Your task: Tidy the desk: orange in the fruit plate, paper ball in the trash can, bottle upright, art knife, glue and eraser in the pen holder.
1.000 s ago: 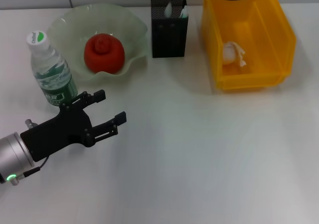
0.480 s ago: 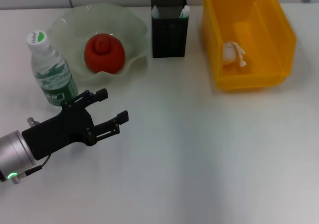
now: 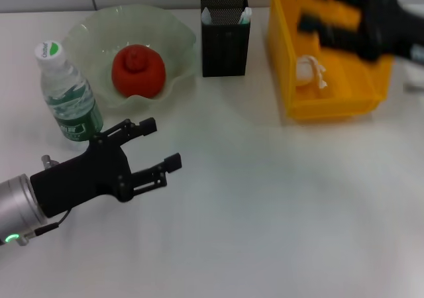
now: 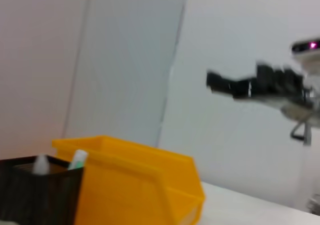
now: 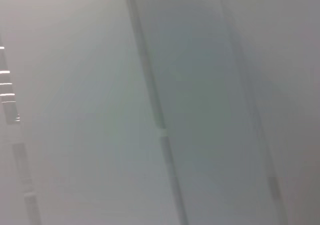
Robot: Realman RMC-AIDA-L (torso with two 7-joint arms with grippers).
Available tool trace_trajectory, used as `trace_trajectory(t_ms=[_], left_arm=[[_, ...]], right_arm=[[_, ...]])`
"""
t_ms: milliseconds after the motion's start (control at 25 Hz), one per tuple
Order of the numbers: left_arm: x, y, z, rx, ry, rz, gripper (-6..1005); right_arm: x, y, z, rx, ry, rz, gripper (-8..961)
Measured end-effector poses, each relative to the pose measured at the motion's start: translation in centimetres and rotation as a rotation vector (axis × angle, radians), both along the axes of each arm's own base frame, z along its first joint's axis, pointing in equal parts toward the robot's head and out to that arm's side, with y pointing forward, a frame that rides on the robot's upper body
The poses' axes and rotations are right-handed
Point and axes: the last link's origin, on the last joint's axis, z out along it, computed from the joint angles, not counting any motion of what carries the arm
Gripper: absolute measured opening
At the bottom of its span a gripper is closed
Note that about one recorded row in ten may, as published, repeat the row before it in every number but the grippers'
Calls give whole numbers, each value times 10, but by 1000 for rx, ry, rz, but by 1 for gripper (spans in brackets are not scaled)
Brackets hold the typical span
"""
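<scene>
Head view takes in the whole surface (image 3: 265, 212): the orange (image 3: 138, 70) sits in the fruit plate (image 3: 86, 36), the bottle (image 3: 66, 94) stands upright just beside it, the pen holder (image 3: 224, 36) holds white-tipped items, and the paper ball (image 3: 309, 71) lies in the yellow trash can (image 3: 334, 106). Low over the surface near the bottle, the left end effector (image 3: 159, 144) has its fingers spread and holds nothing. The right end effector (image 3: 317, 8) hangs blurred over the trash can, fingers parted and empty. Left wrist view shows only the pen holder (image 4: 40, 192), trash can (image 4: 140, 185) and the far right end effector (image 4: 227, 83) against a wall. Right wrist view gives only a pale wall.
</scene>
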Motion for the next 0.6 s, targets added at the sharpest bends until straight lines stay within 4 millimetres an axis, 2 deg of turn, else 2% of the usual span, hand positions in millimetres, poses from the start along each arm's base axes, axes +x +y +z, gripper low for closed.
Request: trace_trajectory(t_ms=[160, 280, 440, 600], left_arm=[[3, -3, 0, -31, 8, -43, 831], [6, -6, -4, -89, 42, -98, 830], [7, -7, -6, -106, 49, -108, 830], [7, -11, -9, -134, 67, -126, 830]], right_arm=[[30, -36, -19, -51, -23, 66, 819], [42, -56, -35, -85, -78, 105, 819], [50, -72, -54, -137, -145, 140, 819], [53, -80, -69, -171, -197, 160, 820]])
